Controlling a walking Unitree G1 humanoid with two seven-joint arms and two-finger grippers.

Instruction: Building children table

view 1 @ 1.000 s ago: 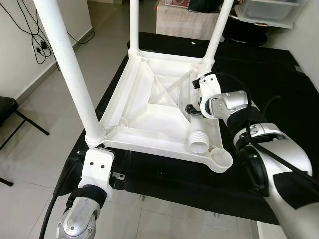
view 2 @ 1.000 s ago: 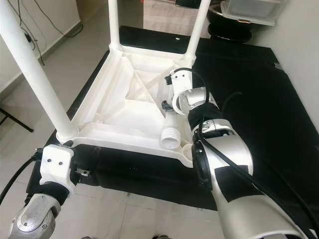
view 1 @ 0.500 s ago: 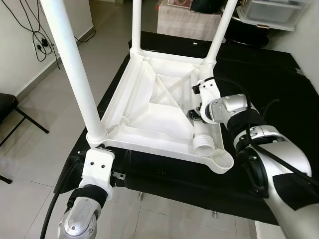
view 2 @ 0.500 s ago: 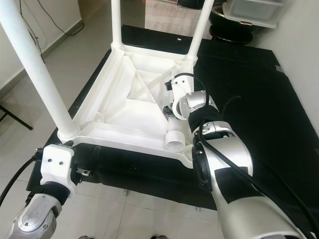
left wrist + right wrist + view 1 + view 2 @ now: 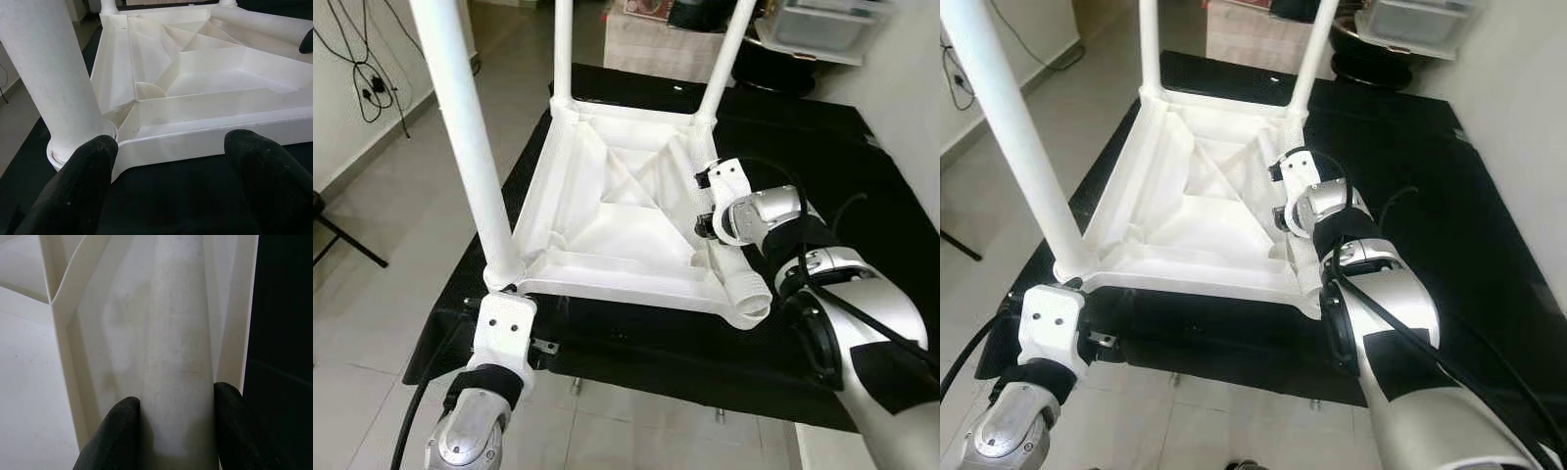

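The black-covered work surface [image 5: 822,147] carries the upturned white tabletop [image 5: 607,220], three legs already standing up from its corners: near left [image 5: 460,127], far left [image 5: 562,49] and far right [image 5: 726,59]. The near right corner socket is unfilled, so I judge the fourth leg is the step in hand.

That loose leg [image 5: 739,279] lies along the right edge of the tabletop, threaded end pointing near, its tip over the empty corner. My right pincer [image 5: 717,227] is clamped across its shaft, a finger [image 5: 117,431] pressed on each side. My left pincer [image 5: 166,186] hovers at the near left corner beside the standing leg, fingers spread, gripping nothing.

Next, I think, the leg must be tipped upright with its thread down over the socket, then turned in.

A second ago the threaded end lay further in from that corner; I have drawn it nearer.
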